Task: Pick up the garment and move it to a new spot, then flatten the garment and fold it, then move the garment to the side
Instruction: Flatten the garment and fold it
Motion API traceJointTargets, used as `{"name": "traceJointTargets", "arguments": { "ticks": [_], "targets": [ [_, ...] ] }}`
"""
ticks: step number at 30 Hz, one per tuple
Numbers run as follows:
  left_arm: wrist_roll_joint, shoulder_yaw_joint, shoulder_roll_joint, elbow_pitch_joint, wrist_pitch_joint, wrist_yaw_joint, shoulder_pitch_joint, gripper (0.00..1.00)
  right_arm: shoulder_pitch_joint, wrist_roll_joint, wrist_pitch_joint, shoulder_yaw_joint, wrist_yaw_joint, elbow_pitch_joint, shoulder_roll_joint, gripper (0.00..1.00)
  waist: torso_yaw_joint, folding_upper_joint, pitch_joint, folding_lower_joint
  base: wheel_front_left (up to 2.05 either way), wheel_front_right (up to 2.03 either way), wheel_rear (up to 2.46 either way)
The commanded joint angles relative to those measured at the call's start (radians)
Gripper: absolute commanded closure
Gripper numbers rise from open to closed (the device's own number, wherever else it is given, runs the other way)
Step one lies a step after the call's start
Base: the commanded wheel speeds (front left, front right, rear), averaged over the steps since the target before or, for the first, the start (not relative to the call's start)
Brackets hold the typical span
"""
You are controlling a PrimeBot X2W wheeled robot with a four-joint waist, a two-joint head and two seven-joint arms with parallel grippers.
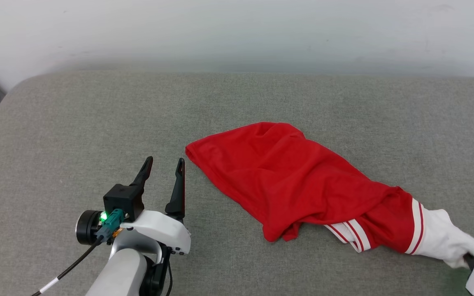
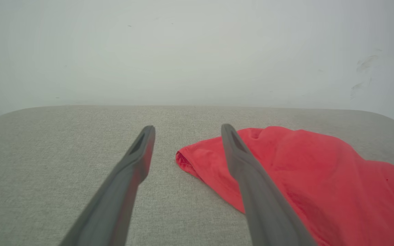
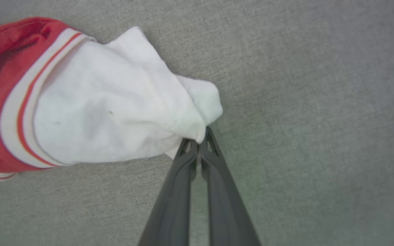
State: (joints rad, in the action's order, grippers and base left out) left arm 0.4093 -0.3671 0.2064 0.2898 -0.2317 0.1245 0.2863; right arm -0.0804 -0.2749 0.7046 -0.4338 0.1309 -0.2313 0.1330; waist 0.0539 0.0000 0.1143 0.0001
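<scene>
The garment (image 1: 290, 176) lies crumpled on the grey cushion, red body toward the middle, a white sleeve with red-white stripe trim at the lower right. My right gripper (image 3: 198, 138) is shut on the tip of that white sleeve (image 3: 115, 109); in the head view its dark fingertip (image 1: 469, 260) shows at the sleeve's end. My left gripper (image 1: 165, 164) stands open over bare cushion, just left of the garment's red corner. In the left wrist view the left gripper (image 2: 186, 130) frames that red edge of the garment (image 2: 306, 171), with nothing between the fingers. Any print is hidden.
The grey fabric cushion (image 1: 76, 123) spans the whole work area, with a rounded far-left corner. A pale wall (image 1: 237, 28) rises directly behind its far edge. Bare cushion lies left of and beyond the garment.
</scene>
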Motion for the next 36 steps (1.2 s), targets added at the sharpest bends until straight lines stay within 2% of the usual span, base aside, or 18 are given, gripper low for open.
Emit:
{"name": "traceJointTargets", "arguments": {
  "ticks": [1,5,10,16,27,31,36],
  "targets": [
    [0.003,-0.001,0.002,-0.003,0.001,0.004,-0.009,0.00,-0.013,-0.012,-0.040,0.016,0.000,-0.002,0.007,0.00,0.001,0.0000,-0.001,-0.0001,0.00,0.00,0.00],
    [0.008,0.001,0.011,0.000,0.004,0.006,-0.020,0.00,-0.022,-0.014,-0.220,0.073,0.000,0.022,0.044,0.00,0.003,0.0000,-0.016,-0.0001,0.00,0.00,0.00],
    [0.016,0.005,0.019,-0.001,0.012,0.018,-0.040,0.00,0.020,0.040,-0.425,0.149,0.000,0.087,0.080,0.00,0.005,0.0000,-0.046,-0.0001,0.00,0.00,0.00],
    [0.031,0.016,0.029,0.005,0.015,0.030,-0.074,0.00,0.065,0.078,-0.567,0.204,0.000,0.162,0.053,0.00,0.002,0.0000,-0.092,-0.0001,0.00,0.00,0.00],
    [0.039,0.003,0.048,-0.007,0.050,0.044,-0.134,0.00,0.138,0.111,-0.695,0.350,0.000,0.259,-0.029,0.00,-0.010,0.0000,-0.127,-0.0001,0.00,0.00,0.00],
    [0.039,-0.011,0.053,-0.017,0.079,0.036,-0.137,0.00,0.166,0.117,-0.705,0.375,0.000,0.281,-0.052,0.00,-0.018,0.0000,-0.125,-0.0001,0.00,0.00,0.00],
    [0.024,-0.051,0.055,-0.022,0.149,0.012,-0.065,0.00,0.172,0.114,-0.703,0.392,0.000,0.310,-0.065,0.00,-0.044,0.0000,-0.088,-0.0001,0.00,0.00,0.00]
  ]
}}
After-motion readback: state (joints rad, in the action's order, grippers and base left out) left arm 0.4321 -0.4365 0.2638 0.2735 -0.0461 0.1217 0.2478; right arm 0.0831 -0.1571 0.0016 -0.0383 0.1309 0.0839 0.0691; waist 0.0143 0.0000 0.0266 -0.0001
